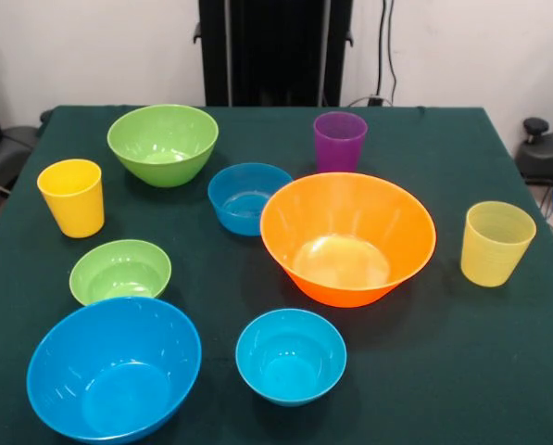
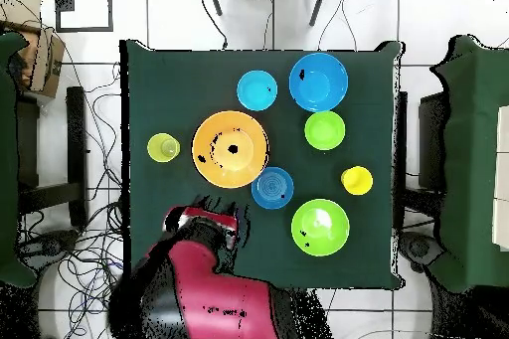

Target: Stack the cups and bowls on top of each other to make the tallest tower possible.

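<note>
Arm (image 2: 199,275) overhead only, purple cup (image 1: 339,141) front only

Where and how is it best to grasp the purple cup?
Probably at the rim of the purple cup, coming straight down from above with one claw finger inside and one outside. It stands upright, mouth open, and tapers downward; the orange bowl crowds its side.
</note>
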### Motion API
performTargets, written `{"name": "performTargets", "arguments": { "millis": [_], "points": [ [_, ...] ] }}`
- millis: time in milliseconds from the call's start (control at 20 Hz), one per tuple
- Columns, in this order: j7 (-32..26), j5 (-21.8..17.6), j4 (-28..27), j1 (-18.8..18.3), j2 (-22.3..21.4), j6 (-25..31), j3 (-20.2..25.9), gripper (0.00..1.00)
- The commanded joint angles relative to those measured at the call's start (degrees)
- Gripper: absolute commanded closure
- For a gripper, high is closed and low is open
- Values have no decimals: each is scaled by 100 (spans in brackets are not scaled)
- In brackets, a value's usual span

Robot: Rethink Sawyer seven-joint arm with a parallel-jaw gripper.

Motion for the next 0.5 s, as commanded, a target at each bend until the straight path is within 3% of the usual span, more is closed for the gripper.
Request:
{"name": "performTargets", "arguments": {
  "millis": [50,350,500],
  "points": [
    [-539,-459,905,-1245,-108,-373,796,0],
    [-1052,-529,1316,-2380,-516,-371,1621,0],
    [-1069,-675,1270,-2722,-379,-284,1918,0]
  ]
}}
